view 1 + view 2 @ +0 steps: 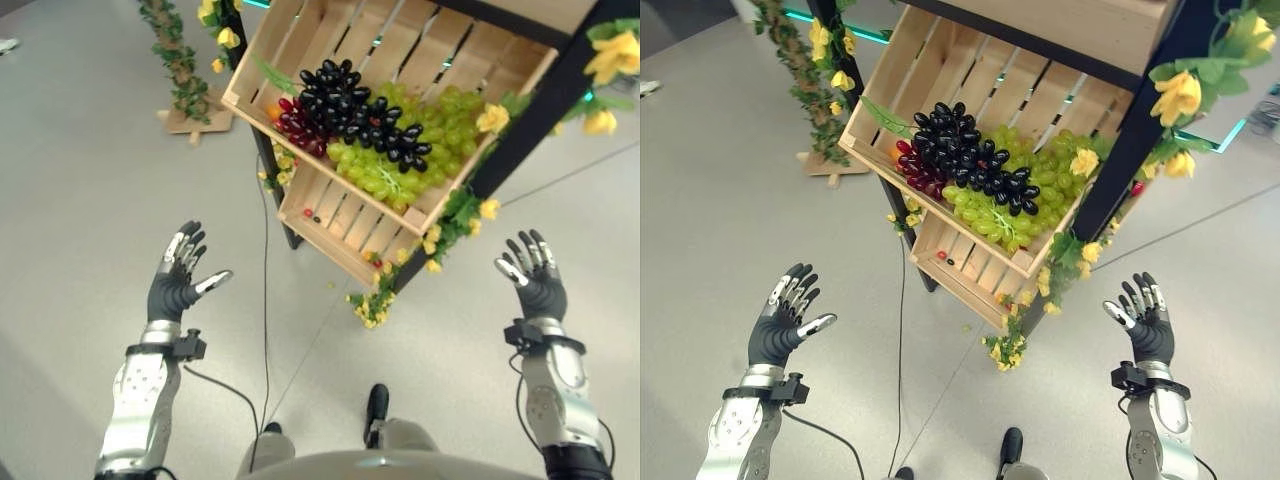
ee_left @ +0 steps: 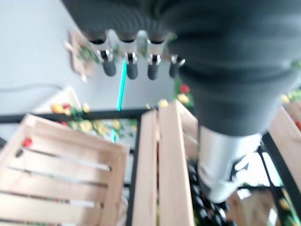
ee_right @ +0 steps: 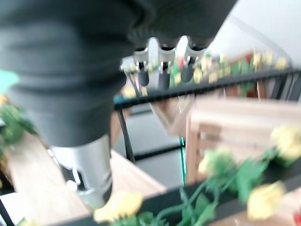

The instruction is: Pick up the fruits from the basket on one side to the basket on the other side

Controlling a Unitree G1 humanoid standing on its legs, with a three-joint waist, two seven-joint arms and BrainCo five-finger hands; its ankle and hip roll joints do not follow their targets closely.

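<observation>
grapes (image 1: 375, 140): black, red, green bunches | heaped in upper crate (image 1: 262, 55)

Black rack (image 1: 1110, 170) bearing wooden crates (image 1: 970, 75)

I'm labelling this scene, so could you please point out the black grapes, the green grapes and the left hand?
black grapes (image 1: 350, 112), left eye view, middle of the bunch
green grapes (image 1: 375, 172), left eye view, front cluster
left hand (image 1: 172, 288), left eye view, palm
</observation>
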